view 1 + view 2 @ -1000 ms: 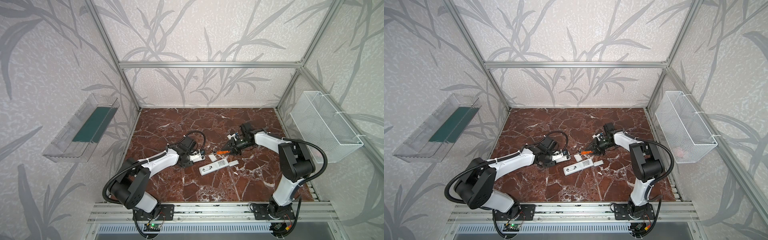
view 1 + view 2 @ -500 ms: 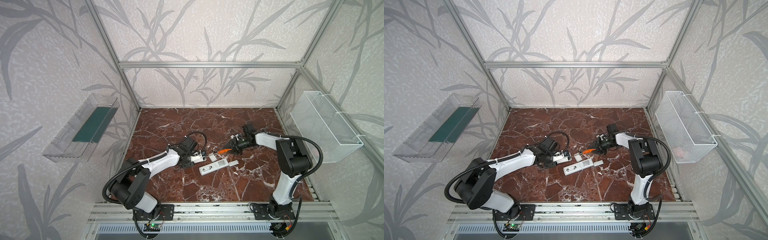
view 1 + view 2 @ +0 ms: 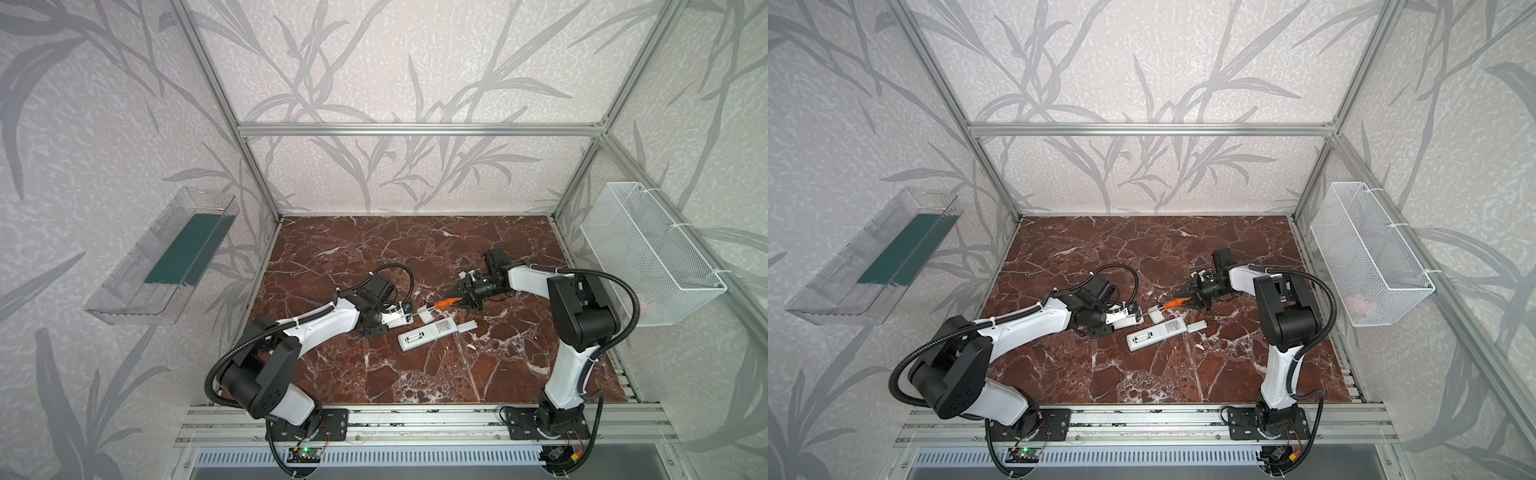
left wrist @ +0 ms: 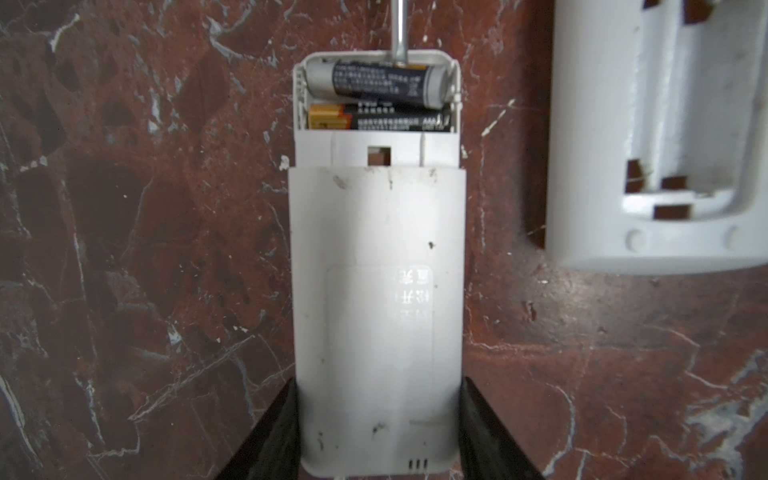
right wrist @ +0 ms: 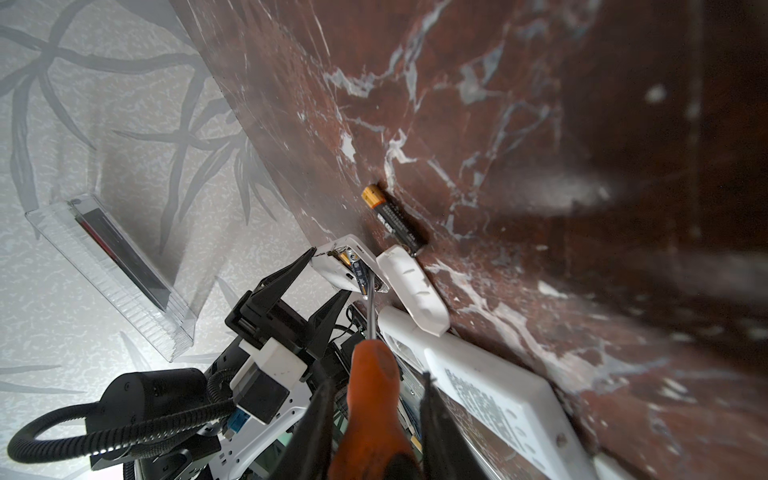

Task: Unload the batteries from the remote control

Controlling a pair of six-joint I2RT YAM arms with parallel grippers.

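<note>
Left jaws clamp the remote (image 4: 376,270); two batteries (image 4: 376,87) lie crosswise in its open end. Right jaws, clamped on the screwdriver (image 3: 448,303), are farther: in a top view the batteries lie at their 8 o'clock, tip at the end cell.

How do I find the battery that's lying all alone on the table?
Look at the red marble table, where the left gripper clamps a small white remote. Near its open end, beside a loose white cover, is the battery. It's black with a gold end and lies on bare marble; the other two sit inside the remote.
</note>
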